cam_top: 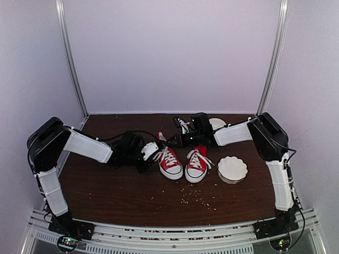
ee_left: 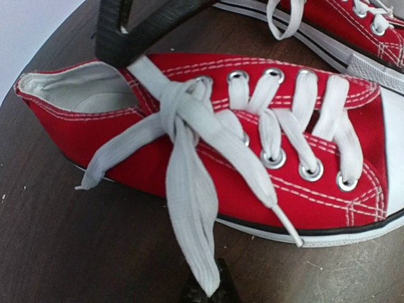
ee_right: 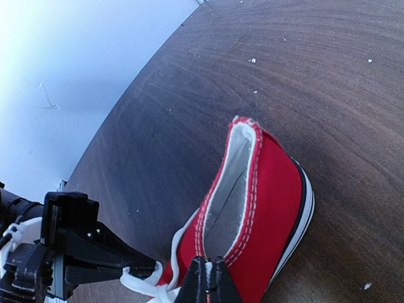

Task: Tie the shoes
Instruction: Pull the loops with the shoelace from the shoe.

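Two red sneakers stand side by side mid-table, the left shoe (cam_top: 172,165) and the right shoe (cam_top: 196,168). My left gripper (cam_top: 152,153) is at the left shoe's outer side, shut on a loop of its white lace (ee_left: 189,189); the pinch shows at the bottom edge of the left wrist view (ee_left: 206,291). My right gripper (cam_top: 177,141) reaches over that shoe's heel end and is shut on the other lace strand (ee_left: 148,71), with white lace showing between its closed fingers (ee_right: 208,281). The two strands are knotted in a bow at the top eyelets. The right shoe (ee_left: 353,31) stands to the right, its laces tied in a bow.
A white scalloped dish (cam_top: 232,169) sits right of the shoes, and another white dish (cam_top: 217,123) is at the back behind the right arm. Crumbs (cam_top: 198,197) are scattered on the brown table in front of the shoes. White walls and metal posts enclose the table.
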Available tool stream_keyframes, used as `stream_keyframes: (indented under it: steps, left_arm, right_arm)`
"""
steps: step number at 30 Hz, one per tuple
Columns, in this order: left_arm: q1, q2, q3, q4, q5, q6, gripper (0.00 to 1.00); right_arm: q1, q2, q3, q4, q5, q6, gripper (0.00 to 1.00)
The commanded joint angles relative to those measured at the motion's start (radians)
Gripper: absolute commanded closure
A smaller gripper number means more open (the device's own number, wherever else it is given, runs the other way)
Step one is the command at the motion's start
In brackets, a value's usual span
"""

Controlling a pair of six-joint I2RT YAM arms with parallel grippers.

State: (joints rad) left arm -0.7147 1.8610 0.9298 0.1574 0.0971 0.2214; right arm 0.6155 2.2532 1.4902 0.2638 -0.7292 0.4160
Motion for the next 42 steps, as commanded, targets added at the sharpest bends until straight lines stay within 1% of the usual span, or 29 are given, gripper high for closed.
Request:
stream_keyframes:
  steps: [1, 8, 13, 17, 22, 27, 32, 42]
  left_arm:
    - [0.019, 0.012, 0.041, 0.045, -0.049, -0.051, 1.0]
    - [0.069, 0.028, 0.055, 0.065, -0.049, -0.105, 1.0]
    - [0.077, 0.07, 0.084, 0.029, -0.054, -0.116, 1.0]
    - [0.098, 0.076, 0.084, 0.023, -0.054, -0.135, 1.0]
    - [0.101, 0.08, 0.078, 0.004, -0.053, -0.134, 1.0]
    - [0.102, 0.074, 0.08, -0.018, -0.054, -0.131, 1.0]
    - [0.101, 0.064, 0.077, -0.063, -0.08, -0.137, 1.0]
    - [0.101, 0.041, 0.059, -0.089, -0.087, -0.13, 1.0]
  right_arm:
    - [0.0, -0.056, -0.051, 0.017, 0.003, -0.01, 1.0]
    - [0.0, -0.124, -0.153, 0.043, 0.011, -0.018, 1.0]
    - [0.0, -0.158, -0.201, 0.032, 0.018, -0.044, 1.0]
    - [-0.002, -0.165, -0.226, 0.017, 0.028, -0.056, 1.0]
    - [-0.01, -0.173, -0.26, 0.001, 0.036, -0.068, 1.0]
    - [-0.022, -0.176, -0.279, 0.024, 0.023, -0.05, 1.0]
    - [-0.023, -0.199, -0.31, 0.02, 0.066, -0.037, 1.0]
    - [-0.023, -0.202, -0.333, 0.016, 0.096, -0.02, 1.0]
